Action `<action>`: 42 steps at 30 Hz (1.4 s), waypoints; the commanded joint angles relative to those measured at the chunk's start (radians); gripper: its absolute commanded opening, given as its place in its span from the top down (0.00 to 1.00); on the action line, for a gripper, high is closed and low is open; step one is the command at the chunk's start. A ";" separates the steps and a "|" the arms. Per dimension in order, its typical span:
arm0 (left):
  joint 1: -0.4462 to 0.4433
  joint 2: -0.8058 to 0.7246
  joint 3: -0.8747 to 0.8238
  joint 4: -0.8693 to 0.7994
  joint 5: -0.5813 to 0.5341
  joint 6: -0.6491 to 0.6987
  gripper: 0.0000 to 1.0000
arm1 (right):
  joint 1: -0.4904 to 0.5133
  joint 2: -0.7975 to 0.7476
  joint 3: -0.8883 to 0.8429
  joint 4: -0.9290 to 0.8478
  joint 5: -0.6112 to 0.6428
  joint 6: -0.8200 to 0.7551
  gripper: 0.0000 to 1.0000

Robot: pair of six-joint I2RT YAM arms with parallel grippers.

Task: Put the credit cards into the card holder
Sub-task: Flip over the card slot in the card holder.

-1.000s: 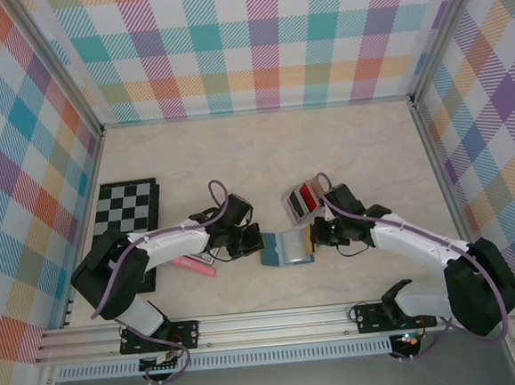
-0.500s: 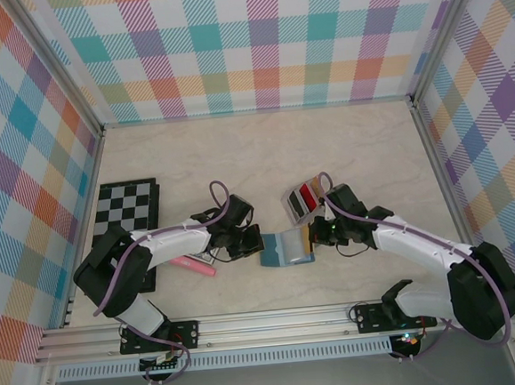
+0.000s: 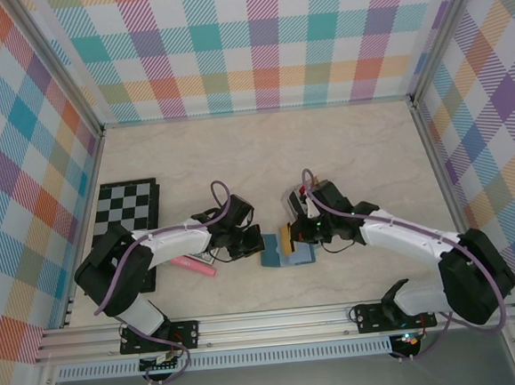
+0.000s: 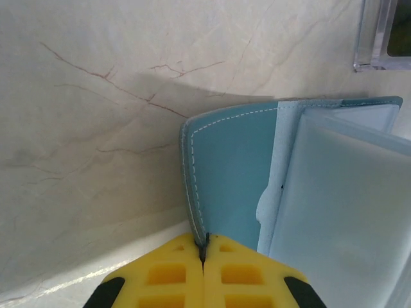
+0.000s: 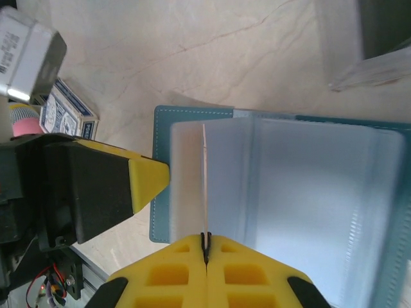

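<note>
pinching the card holder (image 4: 231, 167) by the stitched rim of its teal flap, the left gripper (image 4: 203, 251) has both fingers pressed together on it, likely to keep the holder spread open and stop it sliding. the holder lies open on the table (image 3: 236, 149), pale slotted inside facing up. the right gripper (image 5: 205, 242) is clamped on one credit card (image 5: 204, 179), seen edge-on as a thin line. it stands on edge over the holder's inner pocket nearest the clamped flap. judged: it is held that way so its far edge can slip into a slot. a clear stand (image 5: 359, 74) sits just beyond the holder; its contents are too dark to tell. a playing-card box (image 5: 67, 109) and a pink stick (image 5: 22, 122) lie past the holder's clamped side, not involved.
</note>
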 commanded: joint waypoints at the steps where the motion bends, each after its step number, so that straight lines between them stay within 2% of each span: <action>1: -0.005 0.014 -0.016 0.001 0.019 0.019 1.00 | 0.030 0.056 0.036 0.065 -0.011 0.038 0.94; 12: -0.008 0.009 -0.038 -0.029 -0.033 0.037 0.99 | 0.029 0.142 -0.006 0.124 0.015 0.092 0.95; 17: -0.009 -0.041 -0.051 -0.064 -0.103 0.038 0.77 | 0.028 0.153 -0.030 0.126 0.038 0.109 0.95; 19: -0.009 -0.061 -0.056 -0.093 -0.123 0.036 0.72 | 0.028 0.157 -0.039 0.138 0.031 0.115 0.95; 23: -0.009 -0.098 -0.070 -0.084 -0.149 0.023 0.53 | 0.027 0.162 -0.039 0.152 0.021 0.123 0.95; 27: -0.009 -0.105 -0.079 -0.016 -0.125 0.022 0.42 | 0.026 0.162 -0.034 0.158 0.016 0.126 0.95; 34: -0.012 -0.021 -0.039 0.038 -0.040 0.052 0.43 | 0.014 0.132 -0.052 0.160 0.017 0.134 0.95; 36: -0.014 0.010 -0.021 0.026 -0.033 0.066 0.50 | 0.004 0.118 -0.063 0.165 0.008 0.134 0.95; 39: -0.013 0.041 -0.010 0.006 -0.042 0.073 0.66 | -0.011 0.085 -0.077 0.162 -0.001 0.133 0.95; 42: -0.015 0.056 -0.014 0.000 -0.051 0.073 0.74 | -0.032 0.042 -0.096 0.156 -0.009 0.127 0.94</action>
